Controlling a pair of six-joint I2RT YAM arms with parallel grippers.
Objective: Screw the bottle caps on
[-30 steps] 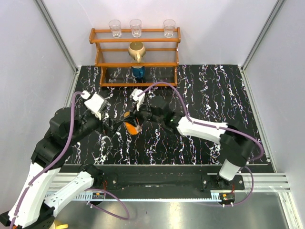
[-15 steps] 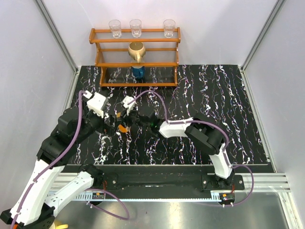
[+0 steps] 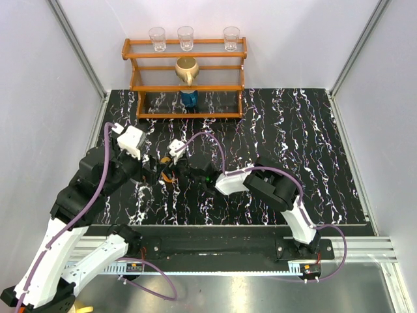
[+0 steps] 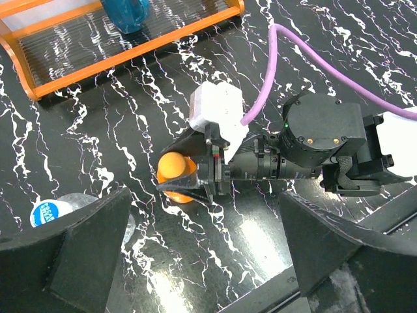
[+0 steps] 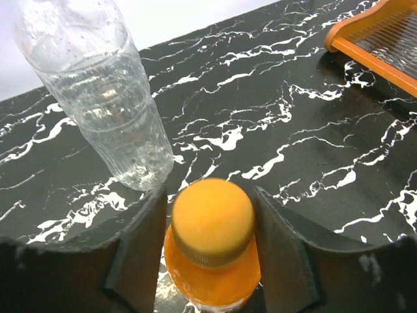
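Observation:
A small orange bottle (image 5: 212,283) stands on the black marbled table with the orange bottle cap (image 5: 212,218) on its neck. My right gripper (image 5: 212,225) straddles the cap, open, with a thin gap on each side between the cap and its fingers (image 5: 140,251). Seen from the left wrist, the orange bottle (image 4: 174,171) sits between those dark fingers. A clear bottle (image 5: 104,98) stands just beside it, and its white, blue-rimmed cap (image 4: 49,212) shows by my left finger. My left gripper (image 4: 202,261) hovers wide open, holding nothing. From above, the orange bottle (image 3: 168,175) lies between both wrists.
A wooden rack (image 3: 186,85) stands at the back with three clear glasses (image 3: 186,37) on top, a tan pitcher (image 3: 187,68) and a dark blue container (image 3: 189,98). The right arm's purple cable (image 4: 293,45) arcs over the table. White walls close in on both sides.
The right arm has swung left, carrying the orange bottle toward the left gripper, and its jaws have eased slightly apart. The left wrist has shifted a little.

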